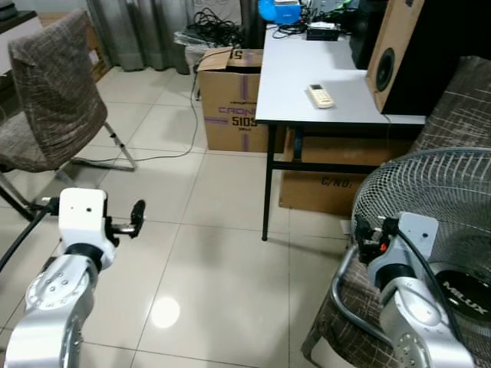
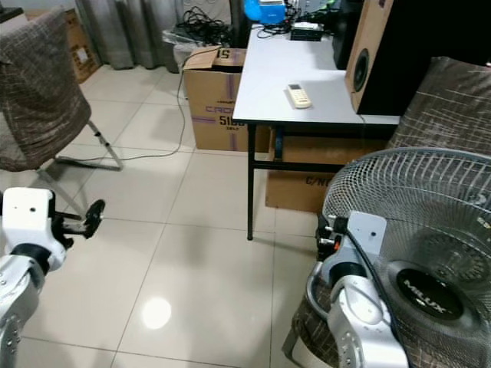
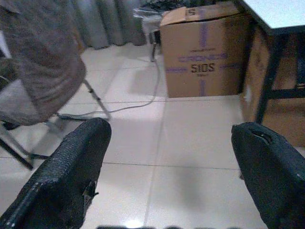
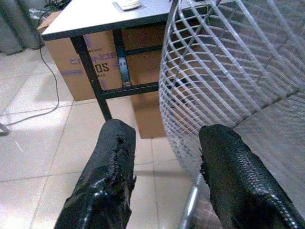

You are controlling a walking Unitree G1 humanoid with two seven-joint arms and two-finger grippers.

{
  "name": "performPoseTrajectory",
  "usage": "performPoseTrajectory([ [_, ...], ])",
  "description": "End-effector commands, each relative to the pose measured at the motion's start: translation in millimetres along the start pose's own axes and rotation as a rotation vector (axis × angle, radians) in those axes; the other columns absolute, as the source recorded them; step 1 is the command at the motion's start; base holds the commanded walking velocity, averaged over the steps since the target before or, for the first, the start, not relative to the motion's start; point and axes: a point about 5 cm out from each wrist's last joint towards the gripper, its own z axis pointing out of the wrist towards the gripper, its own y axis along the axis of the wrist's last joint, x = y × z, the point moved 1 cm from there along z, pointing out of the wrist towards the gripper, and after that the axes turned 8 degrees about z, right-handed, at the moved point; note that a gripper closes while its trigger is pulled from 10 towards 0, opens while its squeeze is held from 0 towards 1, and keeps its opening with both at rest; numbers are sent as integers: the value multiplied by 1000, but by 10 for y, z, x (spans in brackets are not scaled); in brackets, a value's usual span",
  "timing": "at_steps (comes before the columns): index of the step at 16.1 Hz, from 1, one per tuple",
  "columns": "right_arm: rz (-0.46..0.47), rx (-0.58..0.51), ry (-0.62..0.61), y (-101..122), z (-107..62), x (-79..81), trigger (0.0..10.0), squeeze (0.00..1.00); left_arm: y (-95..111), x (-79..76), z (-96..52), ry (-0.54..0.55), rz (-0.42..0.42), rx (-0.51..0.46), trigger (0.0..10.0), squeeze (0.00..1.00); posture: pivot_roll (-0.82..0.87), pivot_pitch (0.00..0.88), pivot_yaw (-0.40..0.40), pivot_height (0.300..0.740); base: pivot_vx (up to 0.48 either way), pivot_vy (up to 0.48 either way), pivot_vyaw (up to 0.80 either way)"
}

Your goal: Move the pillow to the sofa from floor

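My left gripper (image 1: 135,218) is held out low over the pale tiled floor (image 1: 207,261), open with nothing between its fingers (image 3: 71,167). My right gripper (image 1: 365,234) is open too and empty, its fingers (image 4: 114,162) close beside the grille of a standing fan (image 1: 437,207). Brown patterned upholstery (image 1: 464,107) rises behind the fan, and more of it on a metal frame (image 1: 341,303) lies under my right arm. In the left wrist view, bare tiles (image 3: 200,138) lie ahead of the gripper (image 3: 171,143).
A brown fabric chair (image 1: 54,92) on metal legs stands at the left. A white table (image 1: 299,73) with a remote (image 1: 320,95) and a speaker (image 1: 391,46) stands ahead right. Cardboard boxes (image 1: 230,100) sit beside and under it. A cable (image 1: 157,158) trails over the floor.
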Motion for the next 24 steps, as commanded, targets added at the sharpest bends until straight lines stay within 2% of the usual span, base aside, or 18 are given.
performPoseTrajectory([
  [1, -15, 1, 42, 28, 8, 63, 10000, 1000, -12, -37, 22, -11, 5, 2, 10000, 0, -179, 0, 59, 740, 0, 0, 0],
  [2, -69, 9, 200, 32, 11, 194, 10000, 1000, -42, -121, 41, -25, 14, 9, 10000, 0, -195, 0, 53, 740, 0, 0, 0],
  [5, -89, -7, 259, 91, 21, 243, 10000, 1000, -61, -203, 65, -33, 7, 15, 10000, 0, -206, 0, 55, 740, 0, 0, 0],
  [6, -82, -13, 282, 121, 8, 243, 10000, 1000, -31, -273, 73, -50, 4, 8, 10000, 0, -204, 0, 57, 740, 0, 0, 0],
  [8, -83, -38, 277, 186, 8, 212, 10000, 1000, 1, -316, 97, -53, -6, -3, 10000, 0, -225, 0, 58, 740, 0, 0, 0],
  [10, -96, -69, 258, 265, -1, 168, 10000, 1000, -9, -382, 107, -71, -13, -3, 10000, 0, -252, 0, 60, 740, 0, 0, 800],
  [14, -92, -116, 166, 399, -45, -24, 10000, 1000, 49, -494, 127, -91, -10, -24, 10000, 0, -257, 0, 40, 740, 0, 0, 800],
  [17, -96, -160, 156, 530, -74, -46, 10000, 1000, 71, -524, 140, -98, 1, -34, 10000, 0, -271, 0, 43, 740, 0, 0, 800],
  [19, -104, -217, 151, 698, -92, -44, 10000, 1000, 150, -541, 207, -102, 3, -62, 10000, 0, -286, 0, 31, 740, 0, 0, 800],
  [22, -115, -224, 147, 704, -85, -68, 10000, 1000, 138, -567, 264, -87, -2, -63, 10000, 0, -301, 0, 38, 740, 0, 0, 800],
  [24, -127, -220, 158, 697, -84, -29, 10000, 1000, 168, -556, 275, -87, -9, -71, 10000, 0, -296, 0, 42, 740, 0, 0, 800],
])
